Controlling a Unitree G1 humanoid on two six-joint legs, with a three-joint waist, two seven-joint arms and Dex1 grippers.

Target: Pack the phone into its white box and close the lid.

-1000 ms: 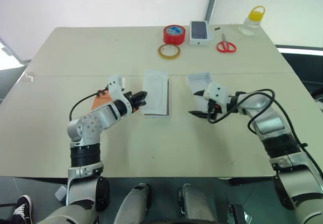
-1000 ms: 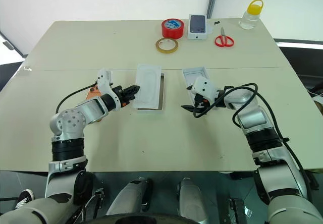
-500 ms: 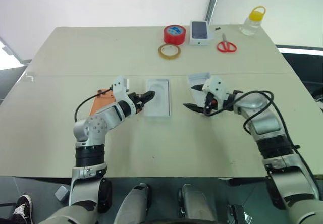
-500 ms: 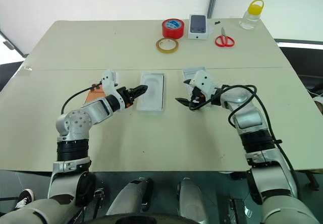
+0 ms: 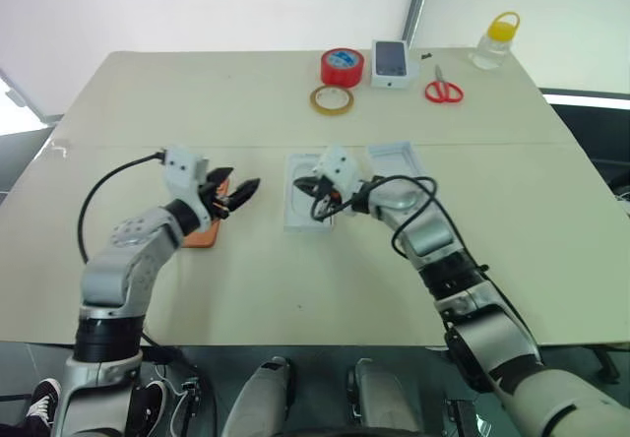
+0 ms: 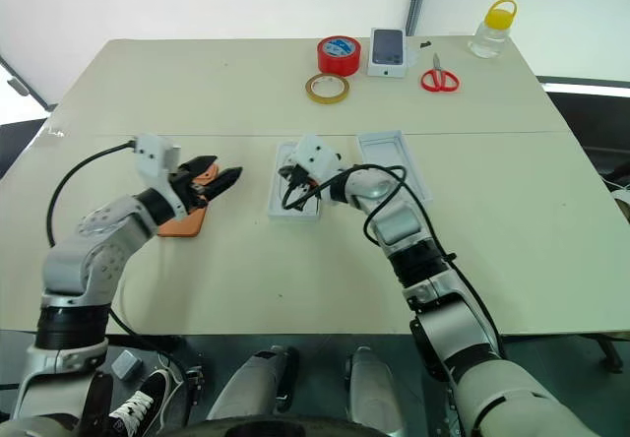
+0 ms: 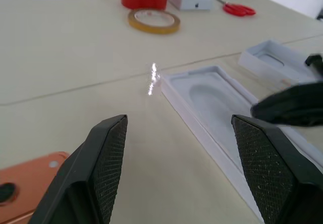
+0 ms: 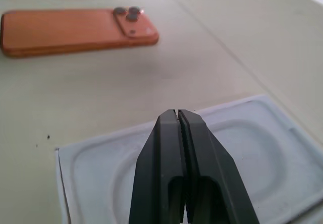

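Gripping status, right gripper (image 8: pixel 177 114): we saw fingers pressed together, empty, over the white card (image 5: pixel 305 204).
Left gripper (image 7: pixel 176 133): we saw fingers spread, above the phone (image 8: pixel 75 30).

From my seat, the phone (image 5: pixel 202 228) lies partly hidden under the left gripper (image 5: pixel 236 195), and the wrist view's edge crops it too.

Right gripper (image 6: pixel 291 177) blocks white box (image 6: pixel 295 194); phone (image 6: pixel 183 222) partly hidden by left gripper
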